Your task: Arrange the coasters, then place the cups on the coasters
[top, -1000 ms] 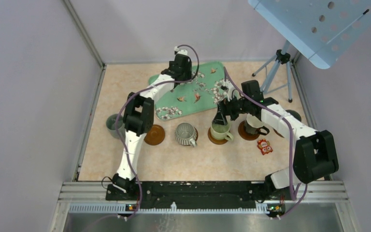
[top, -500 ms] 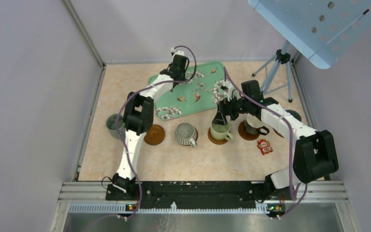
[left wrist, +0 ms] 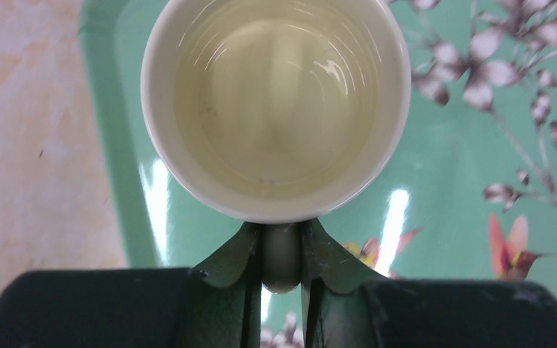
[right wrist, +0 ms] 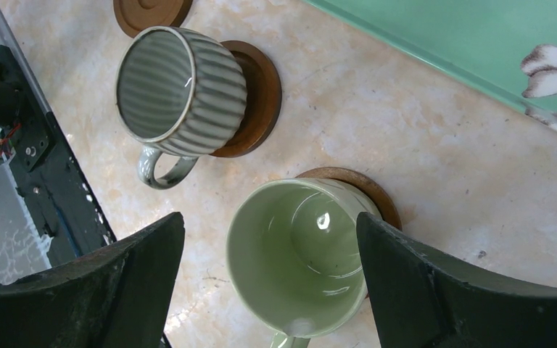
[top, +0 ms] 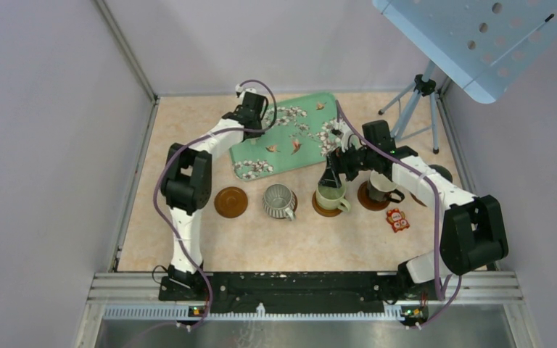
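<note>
Over the tray's point(left wrist: 471, 130) left edge, the cream cup point(left wrist: 275, 101) is pinched by its handle in the left hand point(left wrist: 281, 279), with open table point(left wrist: 29, 145) alongside. A bare coaster point(top: 230, 201) is passed. Next, the ribbed cup point(right wrist: 178, 90) is seated on a second coaster point(right wrist: 261, 94). The green cup point(right wrist: 297, 254), on a third coaster point(right wrist: 373, 192), is straddled by the widely spread right hand point(right wrist: 270, 279).

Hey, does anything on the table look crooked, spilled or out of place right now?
Nothing spilled or broken. The ribbed mug seems to sit off-centre on its coaster, which shows only along one side; camera angle may exaggerate it.
</note>
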You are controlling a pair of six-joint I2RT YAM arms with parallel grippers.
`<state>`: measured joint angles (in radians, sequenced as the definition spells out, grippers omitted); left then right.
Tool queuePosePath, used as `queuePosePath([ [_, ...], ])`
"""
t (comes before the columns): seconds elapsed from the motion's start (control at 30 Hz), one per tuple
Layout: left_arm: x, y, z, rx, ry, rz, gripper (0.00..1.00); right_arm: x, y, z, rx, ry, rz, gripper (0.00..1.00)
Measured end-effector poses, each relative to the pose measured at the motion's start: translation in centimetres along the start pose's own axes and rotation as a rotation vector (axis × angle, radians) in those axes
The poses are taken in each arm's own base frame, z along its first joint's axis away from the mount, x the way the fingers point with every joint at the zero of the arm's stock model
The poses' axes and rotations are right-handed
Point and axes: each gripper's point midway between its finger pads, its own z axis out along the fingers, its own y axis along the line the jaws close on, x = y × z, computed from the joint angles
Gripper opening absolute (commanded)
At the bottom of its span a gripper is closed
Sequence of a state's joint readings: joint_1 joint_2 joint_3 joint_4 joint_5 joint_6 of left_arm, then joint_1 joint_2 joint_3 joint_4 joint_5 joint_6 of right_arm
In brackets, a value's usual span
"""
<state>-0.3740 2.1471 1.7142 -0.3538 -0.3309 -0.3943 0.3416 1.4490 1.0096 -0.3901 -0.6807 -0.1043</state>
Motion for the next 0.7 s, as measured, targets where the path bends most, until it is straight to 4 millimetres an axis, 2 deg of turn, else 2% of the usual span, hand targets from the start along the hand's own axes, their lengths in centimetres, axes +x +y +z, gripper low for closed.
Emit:
queuePosePath([
  [0.13,1.3,1.7,-2.7,-0.017,0.032,-0.027,0.00,0.0,0.0,0.0,-0.002,0.000,0.000,0.87],
  [0.5,-1.5,3.1,-10.3,0.015,-0.054,-0.146,0.00,0.0,0.0,0.0,-0.001,0.000,0.000,0.87],
  [0.7,-0.6,5.5,-15.1,0.009,-0.060,-0.193,0.00,0.0,0.0,0.0,0.000,0.000,-0.001,0.87],
])
